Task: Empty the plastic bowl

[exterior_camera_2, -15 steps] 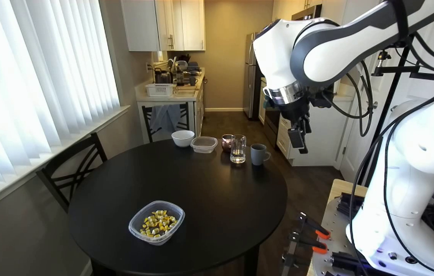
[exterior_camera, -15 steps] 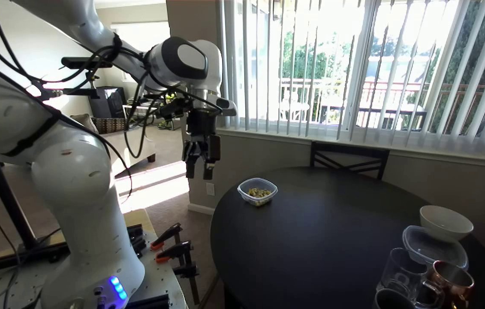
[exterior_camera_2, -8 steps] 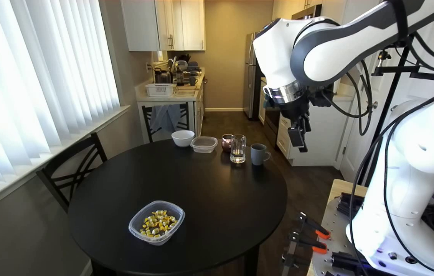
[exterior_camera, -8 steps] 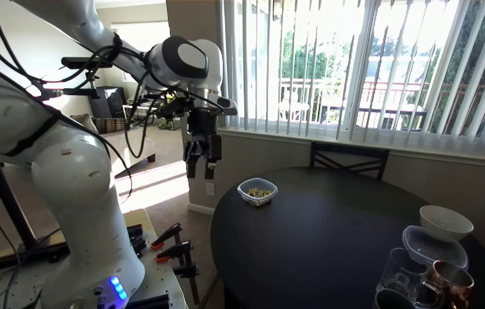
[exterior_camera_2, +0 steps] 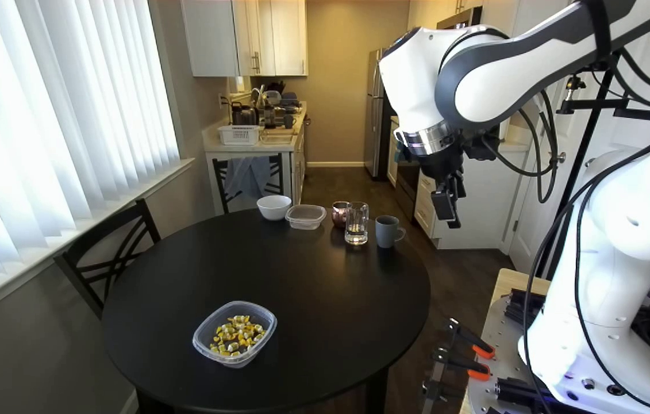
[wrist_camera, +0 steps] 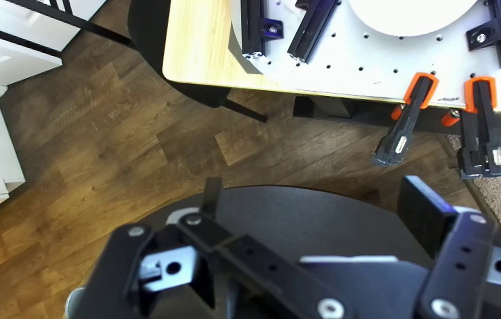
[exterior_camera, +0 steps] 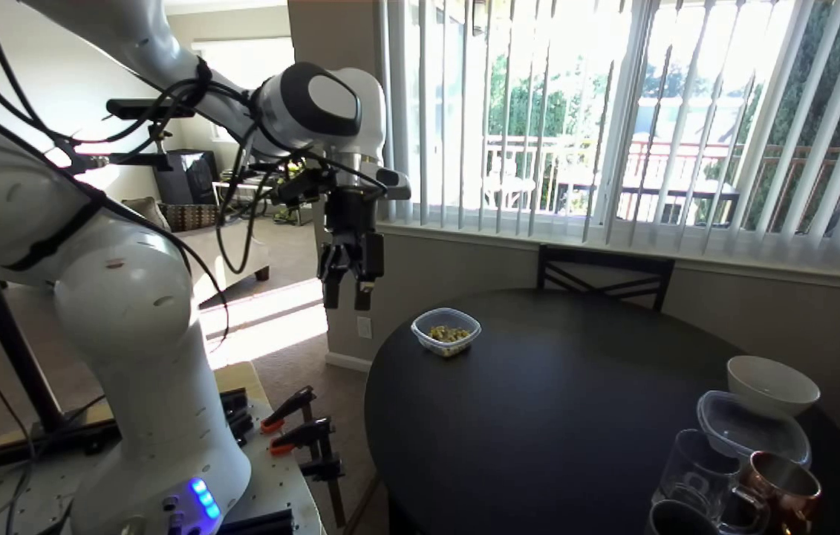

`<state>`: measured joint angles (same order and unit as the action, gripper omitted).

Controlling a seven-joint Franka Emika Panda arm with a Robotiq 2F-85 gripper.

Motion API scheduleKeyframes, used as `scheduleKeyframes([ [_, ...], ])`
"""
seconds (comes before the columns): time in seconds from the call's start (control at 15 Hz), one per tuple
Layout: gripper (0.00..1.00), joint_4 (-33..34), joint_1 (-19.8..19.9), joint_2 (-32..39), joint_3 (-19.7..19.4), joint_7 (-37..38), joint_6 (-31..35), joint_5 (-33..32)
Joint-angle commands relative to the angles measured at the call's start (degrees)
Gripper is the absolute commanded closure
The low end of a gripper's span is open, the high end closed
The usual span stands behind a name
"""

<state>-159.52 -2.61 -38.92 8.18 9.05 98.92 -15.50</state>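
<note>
The plastic bowl is a clear, translucent container with a pale rim. It stands upright on the dark round table in both exterior views. It holds several yellow-and-white small pieces, which look like wrapped sweets. My gripper hangs fingers down in both exterior views, high and off the table's edge, apart from the bowl. In the wrist view the gripper has its fingers wide apart with nothing between them. The bowl is out of the wrist view.
At the table's other end stand a white bowl, another clear container, a copper mug, a glass mug and a grey mug. Clamps stick out from the robot's base. A chair stands by the window.
My gripper has shifted very slightly since one second ago and looks still over the last half second. The bowl and its contents have not moved.
</note>
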Motion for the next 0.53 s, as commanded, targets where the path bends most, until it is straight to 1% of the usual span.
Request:
scheduleKeyframes([
  [0.0,0.00,0.09,-0.39,0.04,-0.36,0.18,-0.18,-0.15],
  [0.2,0.00,0.30,-0.09,0.40,-0.17,0.55,0.06,-0.78],
  [0.4,0.00,6.93,0.82,5.01,1.29,2.01,2.48,-4.47],
  [0.47,0.00,10.75,0.60,7.04,2.09,1.82,3.84,-6.42],
])
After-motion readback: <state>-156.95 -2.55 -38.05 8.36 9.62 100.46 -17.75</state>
